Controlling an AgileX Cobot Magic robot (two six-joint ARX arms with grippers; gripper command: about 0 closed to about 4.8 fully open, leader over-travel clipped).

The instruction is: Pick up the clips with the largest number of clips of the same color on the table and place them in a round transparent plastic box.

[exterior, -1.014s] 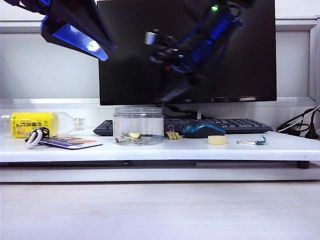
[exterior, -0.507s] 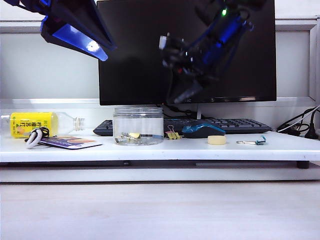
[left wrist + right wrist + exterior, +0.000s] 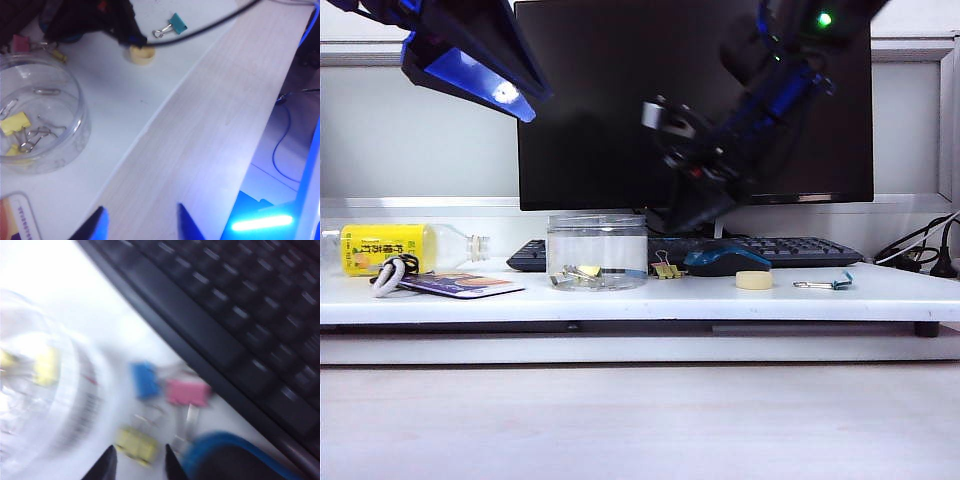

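one yellow clip left outside the box

the round clear box (image 3: pixel 597 252) stands on the white surface (image 3: pixel 640 298), at about 9 o'clock from the blue mouse (image 3: pixel 725 260). some yellow clips (image 3: pixel 15 123) lie already inside on its bottom. in the right wrist view one more yellow clip (image 3: pixel 137 445) lies outside, between the box wall and the mouse, next to a blue clip (image 3: pixel 145 380) and a pink clip (image 3: pixel 188 392).

the right fingers (image 3: pixel 136 462) hang above this yellow clip; they are apart and hold nothing. the left fingers (image 3: pixel 141 225) are also parted and empty, high over the front edge of the surface, at 6 o'clock from the box.

i judge the clip to be very light, stiff and small. its painted body is smooth, so it can slip or spring away; better to pinch the flat sides of the body, not the thin wire handles.

the right wrist view is much blurred, so how the clip lies is hard to read. the mouse is cut off there. in the exterior view the right fingers are a dark blur before the monitor (image 3: pixel 695 100). a green clip (image 3: pixel 174 25) and a tape roll (image 3: pixel 141 54) lie well apart, at 3 o'clock.
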